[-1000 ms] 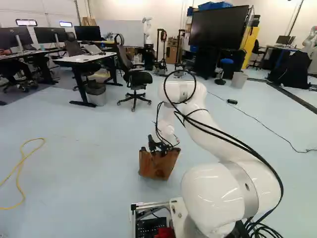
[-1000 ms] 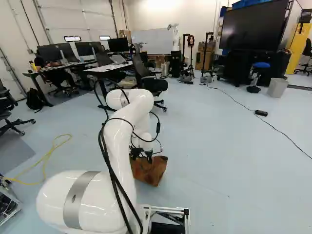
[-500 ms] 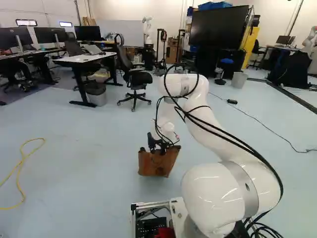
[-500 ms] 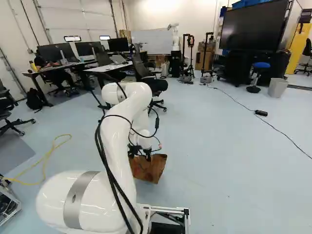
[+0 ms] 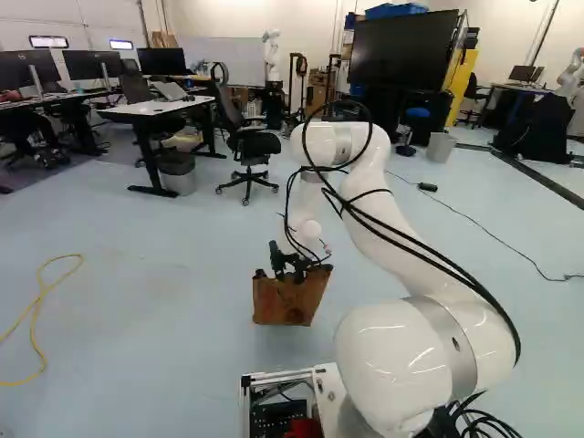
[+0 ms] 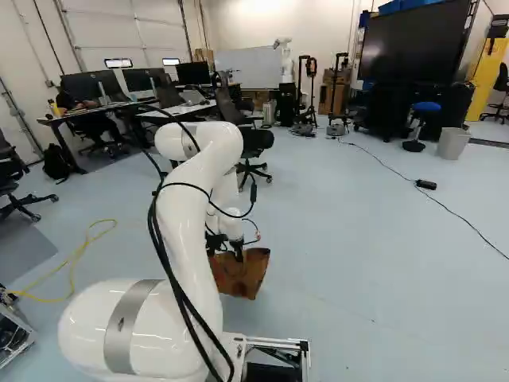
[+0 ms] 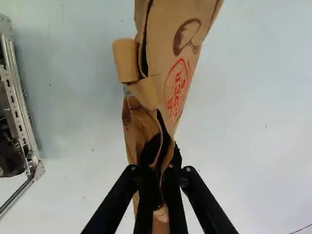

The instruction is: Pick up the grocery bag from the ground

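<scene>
In the left base view my gripper (image 5: pixel 294 265) points down at the top of the brown paper grocery bag (image 5: pixel 285 303). The same bag (image 6: pixel 242 277) shows beyond my arm in the right base view. From the wrist, the gripper (image 7: pixel 160 171) is shut on the bag's crumpled upper edge, paper pinched between its two fingers. Ahead of the fingers stretches the bag's printed side (image 7: pixel 170 63), with a folded paper flap beside it. Whether the bag's bottom touches the floor I cannot tell.
A yellow cable (image 5: pixel 36 310) lies on the floor at the left of the left base view. Farther off stand an office chair (image 5: pixel 251 146), a white-topped desk (image 5: pixel 155 108) and a grey bin (image 5: pixel 177 173). Another robot (image 5: pixel 272 55) stands at the back.
My arm has risen slightly, and the bag has moved up a little with the gripper, shifting slightly left in both base views. The base has not moved.
</scene>
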Controlling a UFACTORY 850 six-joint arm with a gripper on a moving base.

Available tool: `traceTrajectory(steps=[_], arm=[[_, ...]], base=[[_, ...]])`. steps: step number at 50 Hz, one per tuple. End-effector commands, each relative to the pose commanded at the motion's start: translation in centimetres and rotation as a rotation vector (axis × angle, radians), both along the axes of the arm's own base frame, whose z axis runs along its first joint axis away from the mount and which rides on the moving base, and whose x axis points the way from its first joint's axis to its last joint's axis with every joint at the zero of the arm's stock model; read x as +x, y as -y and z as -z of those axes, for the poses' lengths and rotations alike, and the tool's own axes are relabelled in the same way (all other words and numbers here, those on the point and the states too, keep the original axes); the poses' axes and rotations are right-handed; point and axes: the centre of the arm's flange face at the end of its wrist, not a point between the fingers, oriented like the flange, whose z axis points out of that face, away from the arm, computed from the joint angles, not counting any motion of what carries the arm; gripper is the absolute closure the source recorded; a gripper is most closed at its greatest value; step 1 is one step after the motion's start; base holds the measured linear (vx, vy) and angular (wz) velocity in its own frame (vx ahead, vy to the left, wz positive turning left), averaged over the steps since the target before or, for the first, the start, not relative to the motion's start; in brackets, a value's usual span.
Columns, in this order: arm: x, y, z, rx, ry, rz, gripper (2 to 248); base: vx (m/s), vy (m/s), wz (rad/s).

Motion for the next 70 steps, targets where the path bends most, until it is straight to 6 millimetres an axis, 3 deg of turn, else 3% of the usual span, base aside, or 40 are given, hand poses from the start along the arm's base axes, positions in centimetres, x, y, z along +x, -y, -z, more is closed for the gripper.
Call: traceTrajectory(steps=[70], arm=[[-6.6, 0.0, -10.5, 0.001, 0.013, 0.007, 226]], base=[[0.0, 0.0, 0.0]])
